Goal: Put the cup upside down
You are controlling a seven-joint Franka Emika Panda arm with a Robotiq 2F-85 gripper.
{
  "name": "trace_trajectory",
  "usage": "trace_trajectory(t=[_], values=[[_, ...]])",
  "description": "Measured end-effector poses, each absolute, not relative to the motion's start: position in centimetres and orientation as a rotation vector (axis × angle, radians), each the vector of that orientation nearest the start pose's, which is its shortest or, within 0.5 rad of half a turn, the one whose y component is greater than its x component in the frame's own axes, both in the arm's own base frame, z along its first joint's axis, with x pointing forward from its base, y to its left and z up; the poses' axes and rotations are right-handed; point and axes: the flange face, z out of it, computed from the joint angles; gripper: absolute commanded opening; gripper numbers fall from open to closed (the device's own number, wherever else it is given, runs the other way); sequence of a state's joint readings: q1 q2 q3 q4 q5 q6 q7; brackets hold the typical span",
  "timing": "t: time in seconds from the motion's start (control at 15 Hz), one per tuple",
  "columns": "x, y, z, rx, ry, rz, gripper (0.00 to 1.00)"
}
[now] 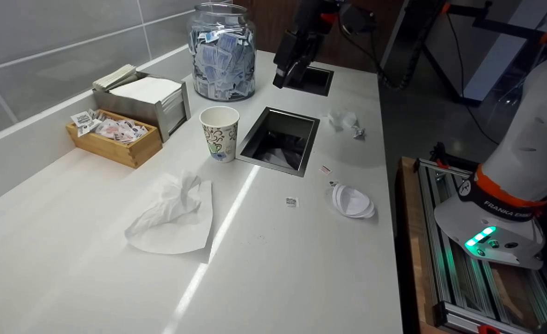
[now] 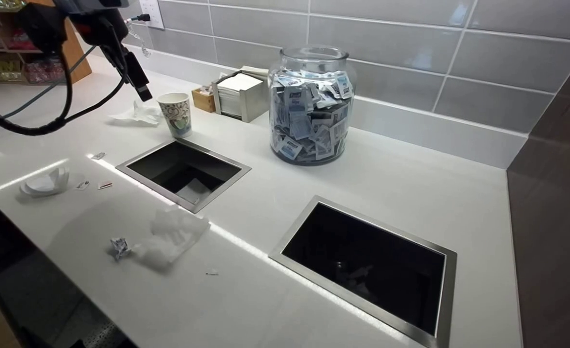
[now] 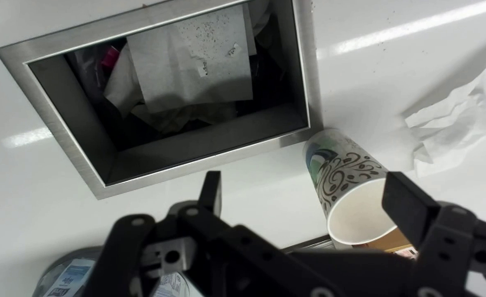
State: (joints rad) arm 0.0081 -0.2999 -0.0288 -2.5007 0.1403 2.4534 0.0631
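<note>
The cup (image 1: 222, 138) is a white paper cup with brown swirls and a green and blue print. It stands upright, mouth up, on the counter beside a square bin opening, in both exterior views (image 2: 176, 116). In the wrist view the cup (image 3: 343, 165) lies right of centre, its open rim toward the camera. My gripper (image 3: 302, 185) is open with nothing between its fingers. The right finger covers part of the cup's rim in that view. In the exterior views the gripper (image 1: 287, 79) hangs above the counter, higher than the cup and apart from it (image 2: 142, 92).
Two bin openings (image 1: 275, 168) (image 2: 362, 295) are cut into the counter. A glass jar of packets (image 1: 222, 55), a napkin holder (image 1: 176, 109) and a wooden packet box (image 1: 134, 150) stand along the wall. Crumpled paper (image 1: 176, 218), white lids (image 1: 353, 202) and scraps lie about.
</note>
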Motion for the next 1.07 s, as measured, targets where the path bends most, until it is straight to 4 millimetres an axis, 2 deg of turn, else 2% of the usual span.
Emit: trace_trajectory(t=[0.47, 0.87, 1.07], values=[[47.9, -0.5, 41.5, -2.953, 0.343, -0.513, 1.00], [50.4, 1.0, 40.0, -2.919, 0.433, -0.455, 1.00], [51.4, 1.1, 38.6, -2.923, 0.463, -0.418, 1.00]])
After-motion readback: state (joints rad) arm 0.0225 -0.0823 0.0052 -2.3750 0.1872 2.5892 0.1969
